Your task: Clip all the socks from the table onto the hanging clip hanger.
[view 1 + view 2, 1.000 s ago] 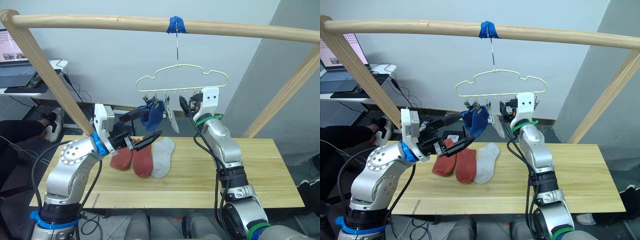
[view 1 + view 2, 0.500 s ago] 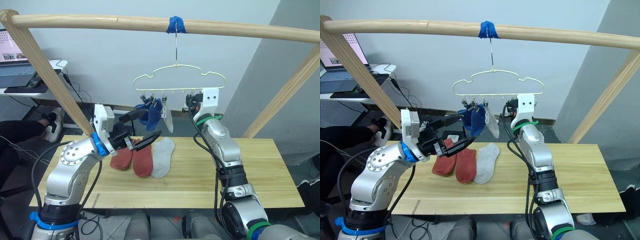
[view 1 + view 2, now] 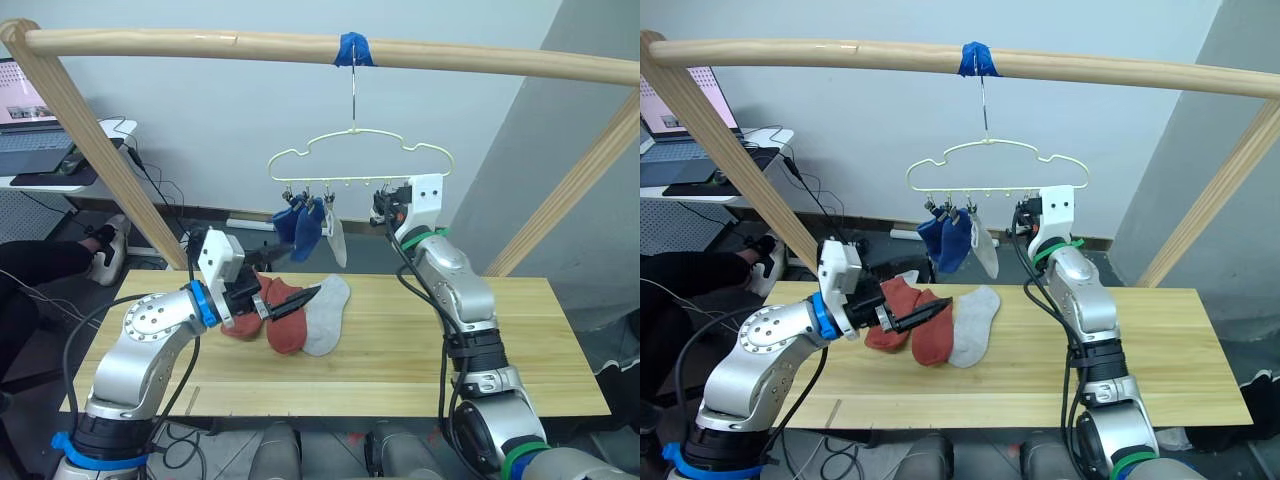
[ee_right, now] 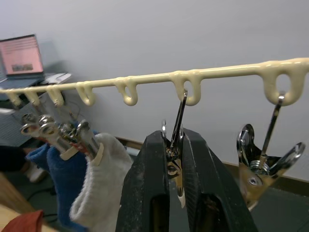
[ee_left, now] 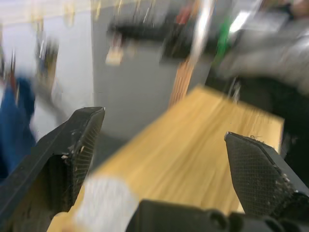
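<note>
Landmark: the pale-yellow wire clip hanger (image 3: 357,160) with a cloud-shaped outline hangs by its hook from a thick wooden frame pole (image 3: 200,44), at a wrap of blue tape (image 3: 352,48).
Hung socks: two royal-blue knit socks (image 3: 299,226) and one light-grey knit sock (image 3: 335,238) hang from clips at the left end of the hanger's lower bar, bunched close together, the grey one rightmost of the three.
Free clips: bare silver metal clips (image 4: 267,163) hang further right along the bar.
Right gripper: the right gripper (image 4: 175,159) is raised to the hanger's lower bar, right of the hung socks; its two black fingers (image 4: 147,193) are squeezed onto one silver clip (image 4: 177,140), the sixth loop along the bar from the left.
Table: the long light-wood plank table (image 3: 520,350) stands below the hanger.
Socks on table: two rust-red knit socks (image 3: 932,332) and one light-grey knit sock (image 3: 973,322) lie side by side below the hanger's left half, the grey one rightmost and touching the red beside it.
Left gripper: the left gripper (image 3: 290,290) is moving down, still well above the red socks, below and left of the hanger; its fingers are spread wide and hold nothing.
Background: an open laptop (image 3: 35,130) sits on a side desk far left of the hanger.
</note>
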